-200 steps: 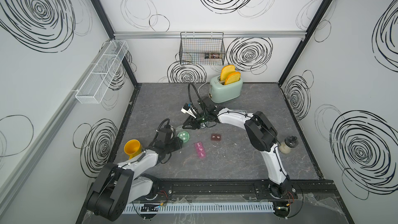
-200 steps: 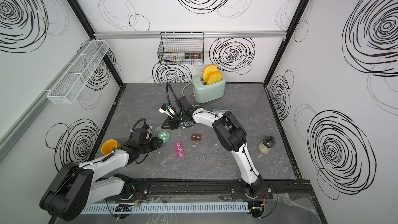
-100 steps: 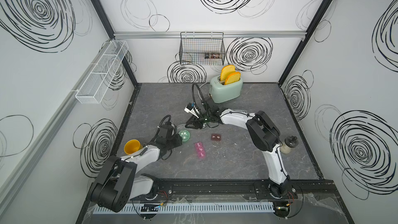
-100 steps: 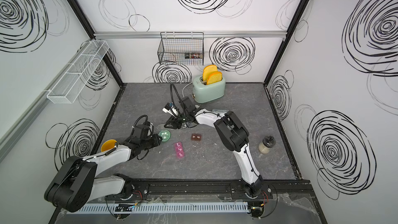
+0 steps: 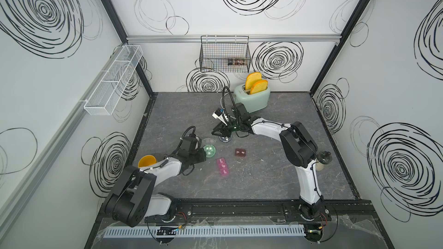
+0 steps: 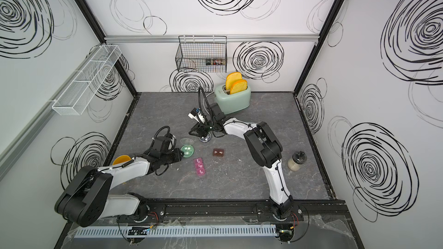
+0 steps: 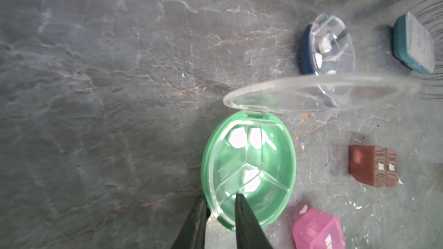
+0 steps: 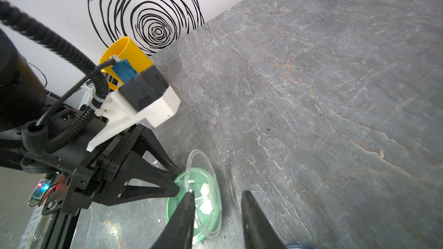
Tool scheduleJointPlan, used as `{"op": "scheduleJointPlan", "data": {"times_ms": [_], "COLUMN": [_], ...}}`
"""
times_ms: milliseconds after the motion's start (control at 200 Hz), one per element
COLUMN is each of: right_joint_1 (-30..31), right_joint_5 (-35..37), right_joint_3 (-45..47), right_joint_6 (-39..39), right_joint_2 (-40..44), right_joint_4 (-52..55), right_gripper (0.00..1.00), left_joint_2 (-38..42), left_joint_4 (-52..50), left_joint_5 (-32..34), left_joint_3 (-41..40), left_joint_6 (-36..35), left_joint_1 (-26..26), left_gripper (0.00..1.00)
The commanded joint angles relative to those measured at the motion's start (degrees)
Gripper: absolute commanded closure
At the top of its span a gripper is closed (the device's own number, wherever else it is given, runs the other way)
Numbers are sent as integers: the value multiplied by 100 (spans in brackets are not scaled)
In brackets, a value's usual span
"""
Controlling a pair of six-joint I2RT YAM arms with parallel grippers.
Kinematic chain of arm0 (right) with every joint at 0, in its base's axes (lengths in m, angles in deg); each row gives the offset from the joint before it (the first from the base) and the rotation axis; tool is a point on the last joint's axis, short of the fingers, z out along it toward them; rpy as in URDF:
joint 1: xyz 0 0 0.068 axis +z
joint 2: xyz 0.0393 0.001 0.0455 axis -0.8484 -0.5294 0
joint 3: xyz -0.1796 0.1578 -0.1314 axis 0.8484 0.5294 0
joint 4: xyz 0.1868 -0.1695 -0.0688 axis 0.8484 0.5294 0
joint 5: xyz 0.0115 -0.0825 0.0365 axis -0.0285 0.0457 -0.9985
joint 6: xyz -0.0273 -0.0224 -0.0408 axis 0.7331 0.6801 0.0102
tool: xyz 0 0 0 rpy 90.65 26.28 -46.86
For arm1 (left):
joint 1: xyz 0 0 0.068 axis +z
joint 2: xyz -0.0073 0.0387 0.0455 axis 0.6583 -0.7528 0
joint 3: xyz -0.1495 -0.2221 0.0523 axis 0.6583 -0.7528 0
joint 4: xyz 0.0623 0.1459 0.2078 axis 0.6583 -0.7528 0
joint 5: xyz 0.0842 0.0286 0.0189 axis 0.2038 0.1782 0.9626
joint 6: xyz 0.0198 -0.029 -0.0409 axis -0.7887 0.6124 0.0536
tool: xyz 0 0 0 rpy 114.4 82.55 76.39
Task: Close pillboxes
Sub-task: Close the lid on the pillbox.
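Note:
The round green pillbox (image 7: 249,171) lies on the floor with its clear lid (image 7: 311,94) standing up on the hinge. My left gripper (image 7: 219,206) is shut on the box's near rim, one finger inside and one outside; both top views show it at the box (image 5: 210,151) (image 6: 188,150). My right gripper (image 8: 218,195) hangs open just beyond the lid, over the round navy pillbox (image 5: 225,139), holding nothing. The pink strip (image 5: 222,166), the brown box (image 5: 240,152) and the blue rectangular box (image 7: 413,44) lie nearby.
A mint toaster (image 5: 253,99) with toast stands at the back. A yellow mug (image 5: 146,161) sits beside my left arm. A small jar (image 5: 322,161) stands by the right arm's elbow. A wire basket (image 5: 225,55) hangs on the back wall.
My left gripper has stayed at the green pillbox and closed on its rim. The right gripper has shifted only slightly and stays open.

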Motion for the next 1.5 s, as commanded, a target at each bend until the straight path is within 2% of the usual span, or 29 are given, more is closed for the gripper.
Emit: {"op": "scheduleJointPlan", "data": {"times_ms": [0, 145, 275, 851, 996, 1496], "right_joint_1": [30, 57, 57, 214, 241, 364], "right_joint_5": [-148, -161, -175, -146, -148, -342], "right_joint_3": [4, 4, 74, 307, 389, 854], "right_joint_6": [158, 265, 234, 252, 261, 215], "right_joint_2": [211, 203, 232, 392, 435, 658], "right_joint_4": [60, 235, 380, 444, 455, 145], "right_gripper": [63, 64, 72, 74, 78, 78], "left_joint_2": [-132, -176, -152, -133, -141, -97], "left_joint_4": [76, 141, 166, 242, 253, 408], "left_joint_5": [-35, -3, 4, 104, 145, 226], "left_joint_3": [179, 210, 219, 219, 210, 87], "left_joint_6": [-16, 85, 208, 320, 354, 491], "left_joint_1": [-143, -227, -242, -312, -327, -382], "left_gripper": [74, 74, 75, 75, 76, 77]}}
